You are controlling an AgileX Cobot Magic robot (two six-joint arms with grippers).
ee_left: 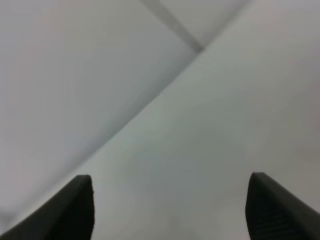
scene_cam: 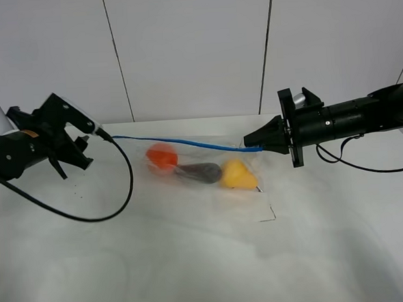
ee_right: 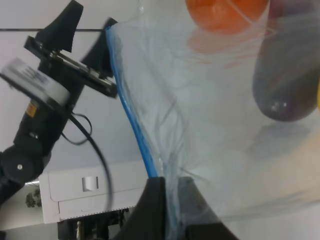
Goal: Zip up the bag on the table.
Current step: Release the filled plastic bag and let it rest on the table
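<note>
The clear crinkly bag (scene_cam: 202, 158) lies on the white table (scene_cam: 195, 268), with orange (scene_cam: 162, 155), dark grey (scene_cam: 199, 171) and yellow (scene_cam: 236, 174) items inside. Its blue zipper strip (scene_cam: 180, 141) runs raised along the far edge. My right gripper (scene_cam: 254, 146) is shut on the strip's right end; in the right wrist view the gripper (ee_right: 172, 200) pinches the strip (ee_right: 135, 130) and plastic. My left gripper (scene_cam: 84, 141) hovers just left of the strip's other end. In the left wrist view it (ee_left: 170, 210) is open with nothing between the fingers.
A black cable (scene_cam: 119, 197) loops from the left arm down over the table beside the bag. A thin dark mark (scene_cam: 268, 214) lies on the table in front of the bag's right corner. A panelled white wall (scene_cam: 195, 49) stands behind the table.
</note>
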